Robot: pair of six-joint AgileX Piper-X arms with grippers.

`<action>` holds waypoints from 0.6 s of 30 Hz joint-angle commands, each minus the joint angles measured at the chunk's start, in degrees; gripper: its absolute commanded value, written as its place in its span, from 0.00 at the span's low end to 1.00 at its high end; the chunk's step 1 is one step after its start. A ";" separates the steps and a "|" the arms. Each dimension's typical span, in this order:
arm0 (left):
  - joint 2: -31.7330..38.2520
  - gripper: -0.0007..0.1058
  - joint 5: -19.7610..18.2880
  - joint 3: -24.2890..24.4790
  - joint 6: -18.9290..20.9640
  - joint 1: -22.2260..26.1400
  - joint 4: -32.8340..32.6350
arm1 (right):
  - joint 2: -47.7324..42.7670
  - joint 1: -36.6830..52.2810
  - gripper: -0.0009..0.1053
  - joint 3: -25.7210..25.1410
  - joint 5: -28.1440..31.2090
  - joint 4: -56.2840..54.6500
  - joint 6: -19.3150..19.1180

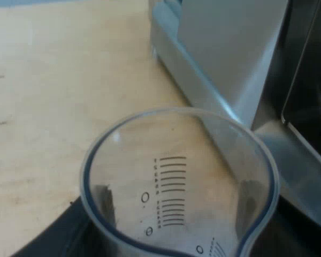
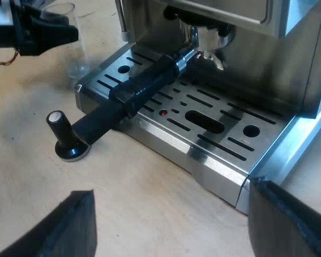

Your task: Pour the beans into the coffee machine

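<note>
The left claw [image 1: 177, 206] is closed on the measuring glass [image 1: 176, 171], with a dark finger [image 1: 103, 201] against each side of its wall; the glass is upright on the counter [image 2: 150, 198], just beside the espresso machine [image 1: 230, 59] at a corner of its drip tray [image 2: 203, 123]; the right claw [image 2: 171, 225] hangs wide open over the counter, gripping nothing, before the holder's dark handle [image 2: 134, 96]; a tamper [image 2: 67, 140] stands just beside the handle's end.

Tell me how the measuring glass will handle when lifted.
The measuring glass looks empty, with the table showing through it, so it is probably light. Its clear, smooth wall may slip in the left gripper. Taller than wide, it could tip if nudged.
</note>
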State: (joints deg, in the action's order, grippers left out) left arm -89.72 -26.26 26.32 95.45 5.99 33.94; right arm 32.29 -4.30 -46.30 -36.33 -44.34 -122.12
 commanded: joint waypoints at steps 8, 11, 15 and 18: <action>0.03 0.32 -0.14 0.19 -4.45 -0.30 1.18 | -0.58 0.02 0.59 -0.18 -0.83 0.80 -0.88; 0.03 0.32 0.86 0.19 -4.45 -0.30 1.18 | -0.58 0.02 0.59 -0.18 -0.83 0.80 -0.88; 0.03 0.32 0.98 0.19 -4.45 -0.30 0.89 | -0.58 0.02 0.59 -0.18 -0.83 0.80 -0.88; 0.03 0.32 0.98 0.03 -4.45 -0.30 0.64 | -0.58 0.02 0.59 -0.18 -0.83 0.80 -0.88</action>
State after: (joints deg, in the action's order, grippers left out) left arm -89.91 -25.63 26.32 91.10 5.99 33.87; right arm 32.29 -4.30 -46.30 -36.33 -44.34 -122.12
